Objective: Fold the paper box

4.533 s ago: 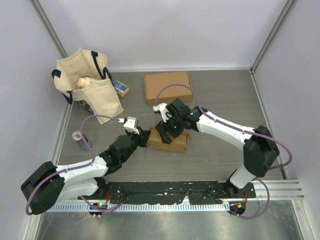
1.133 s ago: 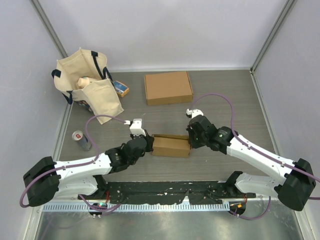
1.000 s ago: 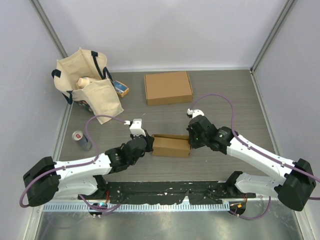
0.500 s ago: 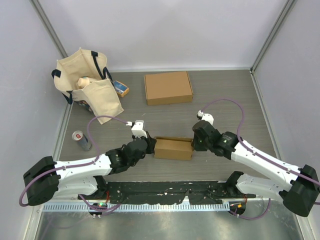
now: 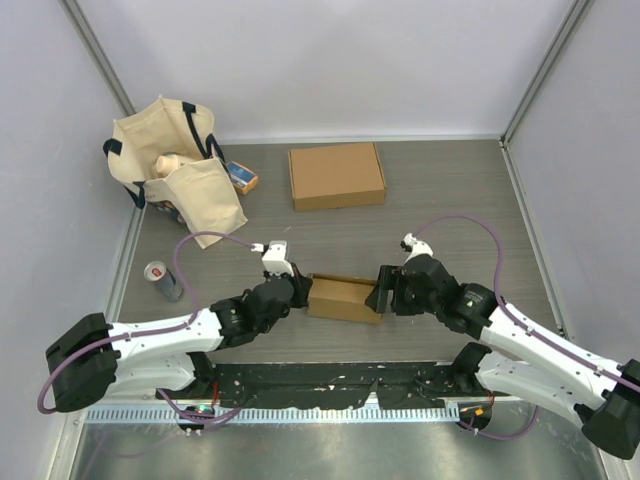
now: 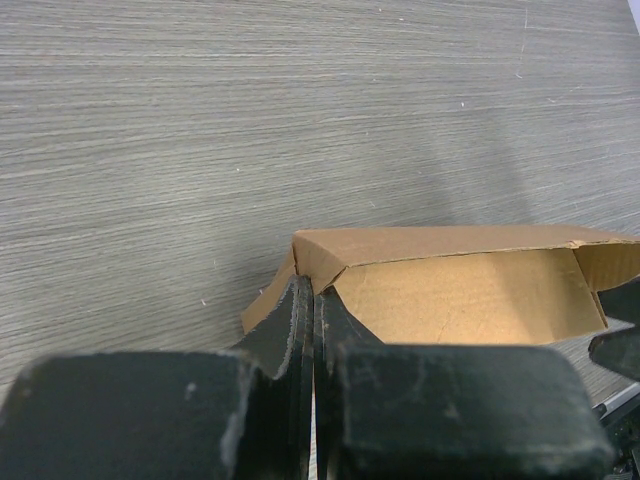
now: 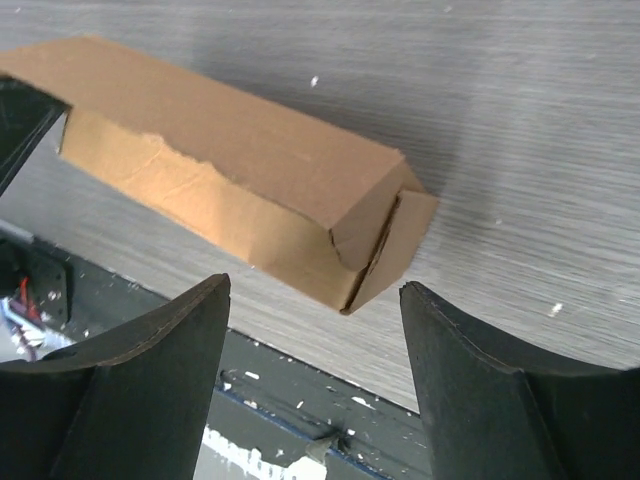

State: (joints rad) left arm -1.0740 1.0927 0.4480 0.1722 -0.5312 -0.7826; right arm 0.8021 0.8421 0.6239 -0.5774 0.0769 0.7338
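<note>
The brown paper box (image 5: 343,298) is held above the table between my two grippers, its long opening facing the near side. My left gripper (image 5: 301,291) is shut on the flap at the box's left end; in the left wrist view the fingers (image 6: 300,325) pinch the cardboard corner, with the open box (image 6: 455,295) beyond. My right gripper (image 5: 384,293) is open at the box's right end. In the right wrist view the box (image 7: 230,150) and its loose end flap (image 7: 400,240) lie just ahead of the spread right gripper (image 7: 312,292), not touching it.
A second, closed flat cardboard box (image 5: 336,175) lies at the back. A cream tote bag (image 5: 175,165) with items and a small blue pack (image 5: 241,177) sit back left. A can (image 5: 160,278) stands on the left. The black front rail (image 7: 300,400) is near.
My right arm has drawn back toward the near right and its open gripper is now at the box's right end. The box has shifted slightly right. My left gripper keeps its hold.
</note>
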